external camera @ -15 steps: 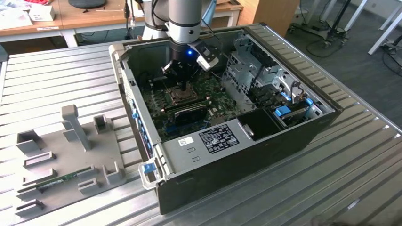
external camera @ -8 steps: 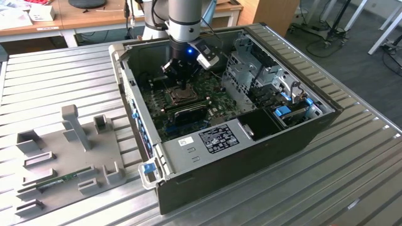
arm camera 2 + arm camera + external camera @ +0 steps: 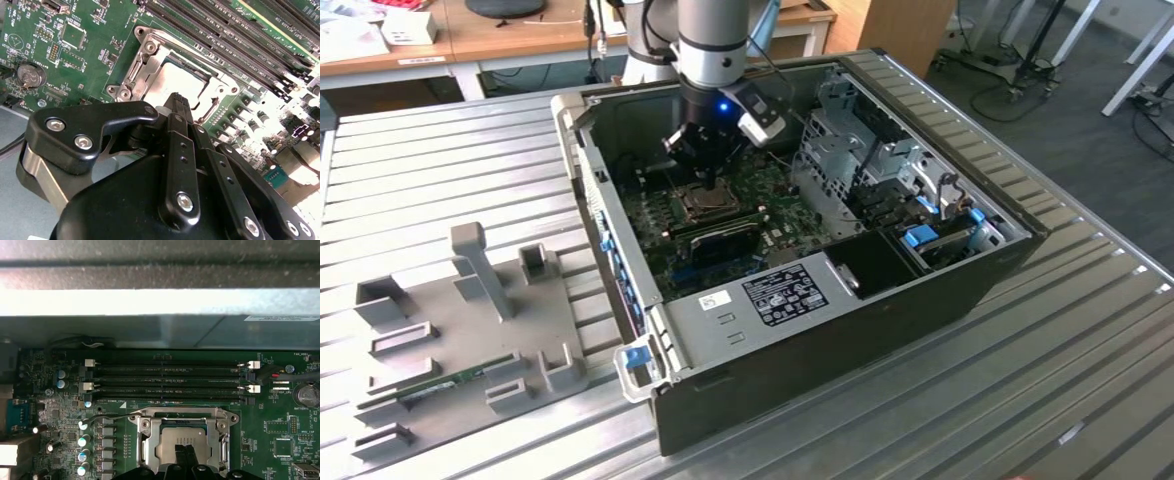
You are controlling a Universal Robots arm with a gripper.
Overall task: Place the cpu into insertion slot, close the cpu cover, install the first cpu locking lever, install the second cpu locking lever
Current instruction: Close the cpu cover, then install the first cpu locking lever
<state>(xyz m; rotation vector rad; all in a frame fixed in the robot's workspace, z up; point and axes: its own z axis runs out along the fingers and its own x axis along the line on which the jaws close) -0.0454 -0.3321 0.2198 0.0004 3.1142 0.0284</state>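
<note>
end effector [image 3: 185, 454] fingers pressed together, holding nothing, tips over cpu [image 3: 175, 436]. cpu lay in socket [image 3: 141, 424], cover [image 3: 148, 444] down flat around it. memory slots [image 3: 170, 381] just beside socket.

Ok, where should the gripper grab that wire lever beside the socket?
Probably at its bent free end: the wire lever sticks out past the socket corner there, over open board. Come from above and pinch across the thin wire.

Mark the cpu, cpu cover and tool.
cpu [image 3: 172, 437], first wrist view, bare metal top.
cpu cover [image 3: 149, 442], first wrist view, side rail of the frame.
tool [image 3: 184, 449], first wrist view, between its fingertips.
</note>
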